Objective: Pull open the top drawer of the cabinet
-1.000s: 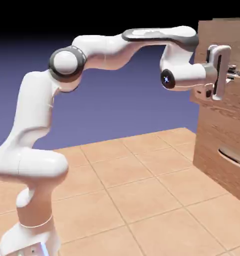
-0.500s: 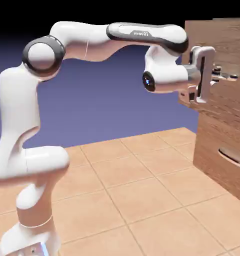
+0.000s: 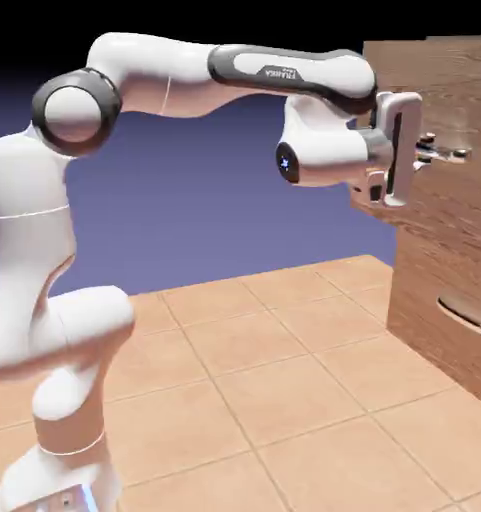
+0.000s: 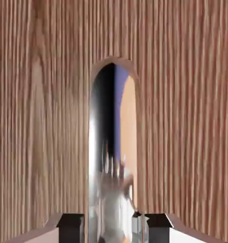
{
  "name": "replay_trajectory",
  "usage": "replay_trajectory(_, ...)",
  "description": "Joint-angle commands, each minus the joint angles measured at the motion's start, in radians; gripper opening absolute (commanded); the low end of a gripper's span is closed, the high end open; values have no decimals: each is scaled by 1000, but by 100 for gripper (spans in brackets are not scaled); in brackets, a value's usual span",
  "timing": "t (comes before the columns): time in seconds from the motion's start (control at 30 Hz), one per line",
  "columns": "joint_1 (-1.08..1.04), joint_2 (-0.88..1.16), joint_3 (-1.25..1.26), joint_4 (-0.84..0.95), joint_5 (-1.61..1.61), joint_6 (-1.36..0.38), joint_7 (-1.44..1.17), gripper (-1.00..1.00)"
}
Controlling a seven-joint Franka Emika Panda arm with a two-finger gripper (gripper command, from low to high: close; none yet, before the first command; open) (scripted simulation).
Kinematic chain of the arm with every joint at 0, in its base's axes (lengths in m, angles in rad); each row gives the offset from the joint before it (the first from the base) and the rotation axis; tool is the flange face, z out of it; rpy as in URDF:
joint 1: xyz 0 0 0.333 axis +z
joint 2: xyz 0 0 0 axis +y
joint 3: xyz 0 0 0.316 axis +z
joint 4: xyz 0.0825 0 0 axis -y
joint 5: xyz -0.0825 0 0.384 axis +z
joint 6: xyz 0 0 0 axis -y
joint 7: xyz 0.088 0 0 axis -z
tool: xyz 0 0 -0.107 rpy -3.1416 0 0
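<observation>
The cabinet (image 3: 434,270) is a tall brown wood-grain box at the exterior view's right. Its top drawer (image 3: 454,90) juts out toward the arm, past the front below it. My gripper (image 3: 446,153) reaches level against that drawer front, shut on the top drawer's slim silvery handle. In the hand view the wood-grain top drawer (image 4: 40,118) fills the picture. The shiny handle (image 4: 104,142) runs up the middle from between my two dark fingertips (image 4: 70,227), which close the gripper (image 4: 114,228) around it.
Below the top drawer, a lower drawer front carries a curved handle (image 3: 467,314). The tan tiled floor (image 3: 284,380) stretches between my base at lower left and the cabinet. My elbow stands high at upper left.
My hand has drawn back to the left, and the top drawer has slid out of the cabinet with it. The elbow has swung up and to the left.
</observation>
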Motion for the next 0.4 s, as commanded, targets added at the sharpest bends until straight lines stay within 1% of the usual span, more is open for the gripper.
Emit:
replay_trajectory(0.0,32,22,-36,-22,-16,-7,31,-100)
replay_trajectory(0.27,292,242,-316,-256,-139,-73,258,-100)
replay_trajectory(0.3,292,242,-316,-256,-139,-73,258,100)
replay_trajectory(0.33,292,242,-316,-256,-139,-73,258,100)
replay_trajectory(0.37,326,275,-349,-292,-157,-77,282,100)
